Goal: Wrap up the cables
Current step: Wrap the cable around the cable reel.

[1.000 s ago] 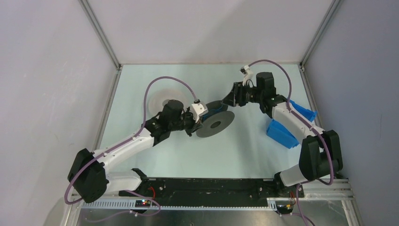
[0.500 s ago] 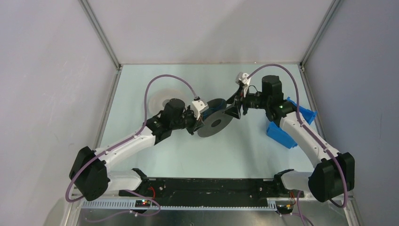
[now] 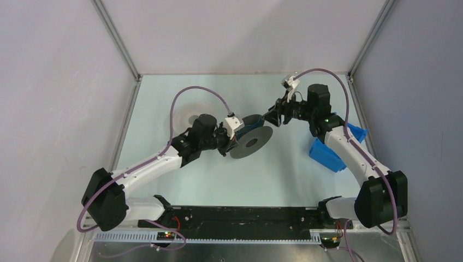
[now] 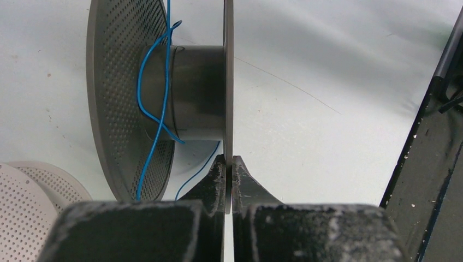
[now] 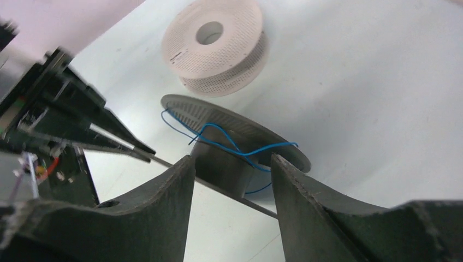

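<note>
Blue cable (image 4: 138,84): thin, limp, slack loops crossing round spool (image 4: 196,93) hub, crosswise to its axis, tail hanging toward surface (image 4: 327,65). Left pincer (image 4: 229,174) clenched on spool flange; right pincer (image 5: 230,161) released beside spool.

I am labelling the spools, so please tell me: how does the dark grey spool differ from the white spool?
The dark grey spool is held by one flange, pinched in the left tool; the white spool lies flat on the table, untouched. The dark grey spool carries loose turns of the blue cable; the white spool shows none. Both have perforated flanges.
</note>
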{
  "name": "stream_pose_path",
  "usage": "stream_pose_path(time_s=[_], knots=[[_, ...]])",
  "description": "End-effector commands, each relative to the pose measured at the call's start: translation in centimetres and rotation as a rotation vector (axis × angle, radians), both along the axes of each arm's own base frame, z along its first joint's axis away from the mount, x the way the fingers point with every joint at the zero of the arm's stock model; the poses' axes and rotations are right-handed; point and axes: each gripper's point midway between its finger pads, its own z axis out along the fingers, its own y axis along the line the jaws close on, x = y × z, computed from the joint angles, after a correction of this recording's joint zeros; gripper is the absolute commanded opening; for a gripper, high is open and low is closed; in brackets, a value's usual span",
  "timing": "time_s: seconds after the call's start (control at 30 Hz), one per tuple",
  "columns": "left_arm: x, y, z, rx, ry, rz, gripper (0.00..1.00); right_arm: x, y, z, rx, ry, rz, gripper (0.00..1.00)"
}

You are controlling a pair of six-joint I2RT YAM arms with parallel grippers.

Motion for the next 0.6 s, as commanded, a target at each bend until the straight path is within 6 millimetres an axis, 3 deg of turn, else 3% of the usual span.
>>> stream_pose_path(time_s=[0.0,0.1,0.37,0.57], knots=[[0.3,0.2,0.0,0.030,-0.061,-0.008,0.00,2.9,-1.5,0.0,0.120,0.214,-0.219,0.56],[0.3,0.1,-0.1,0.036,-0.067,-0.011,0.00,3.4,-1.4,-0.8,0.187,0.352,-0.276,0.51],[0.1,0.0,-0.1,0.035,-0.067,-0.018,0.00,4.4,-0.1,-3.6,0.208,0.493,-0.343,0.49],[0.0,0.0,0.2,0.028,-0.070,-0.020,0.00,4.8,1.4,-3.4,0.256,0.509,-0.322,0.47]])
